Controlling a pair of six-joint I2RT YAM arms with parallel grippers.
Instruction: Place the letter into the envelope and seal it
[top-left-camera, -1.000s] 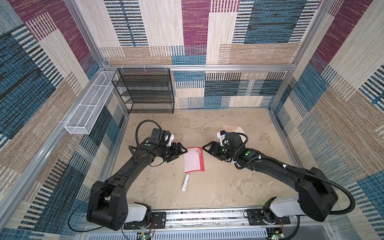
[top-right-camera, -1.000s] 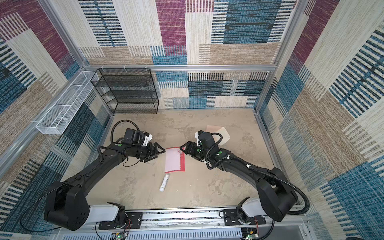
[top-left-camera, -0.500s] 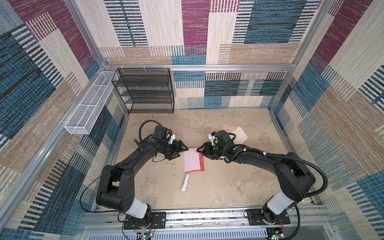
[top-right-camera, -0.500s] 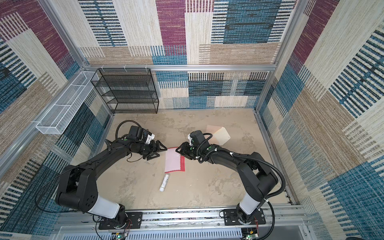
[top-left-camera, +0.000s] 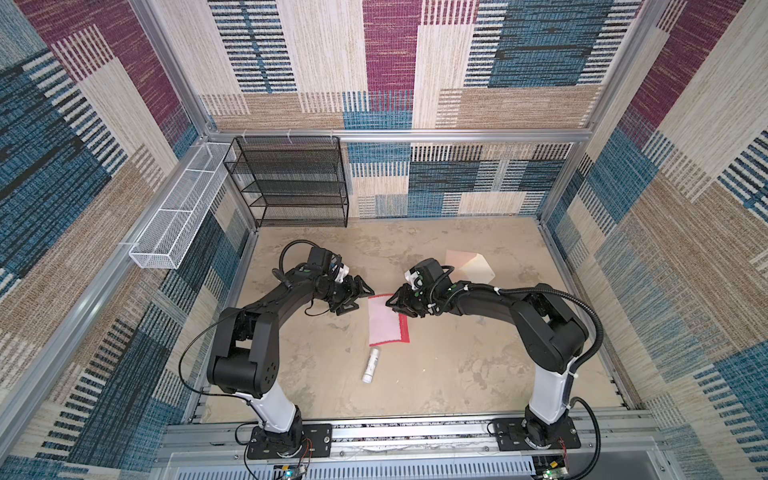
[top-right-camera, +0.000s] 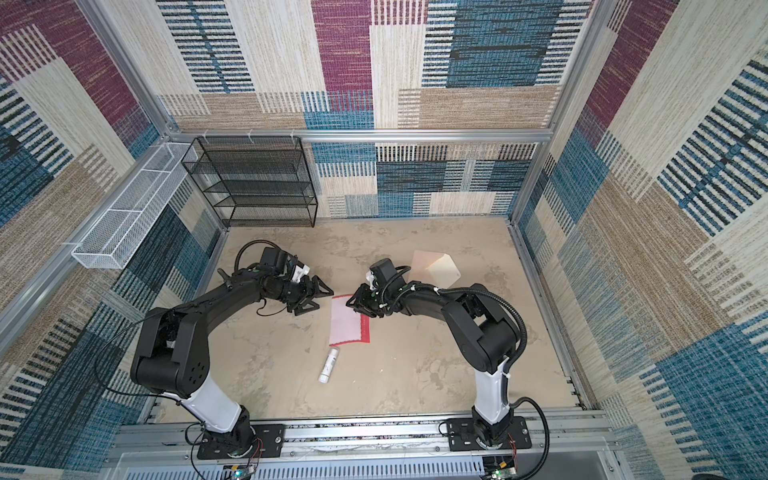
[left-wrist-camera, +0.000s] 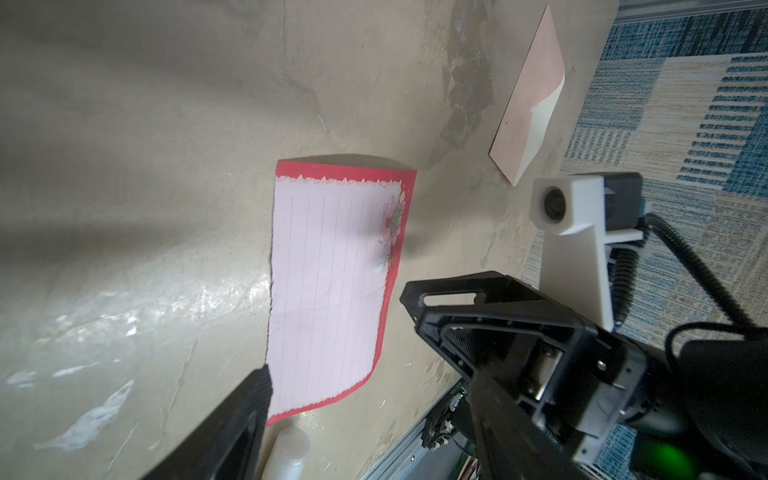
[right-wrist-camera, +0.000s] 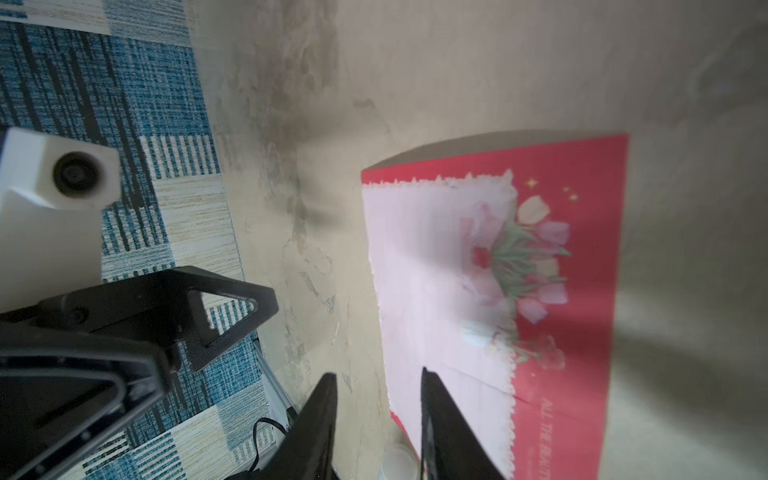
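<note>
1. On the table (top-left-camera: 436, 365) middle, the letter (top-left-camera: 386, 318) lies pink side up.
2. My right gripper (right-wrist-camera: 378, 374) has moved to its edge and squeezed narrower than before. A gap shows, so nothing is held.
3. My left gripper (top-left-camera: 365, 300) came closer too, jaws wide.
4. I think pick-up is starting; the envelope (top-left-camera: 469, 266) waits well apart.

Patchwork woven walls (top-left-camera: 390, 62) surround a beige floor (top-left-camera: 457, 374), black mesh shelf (top-left-camera: 291, 183).
</note>
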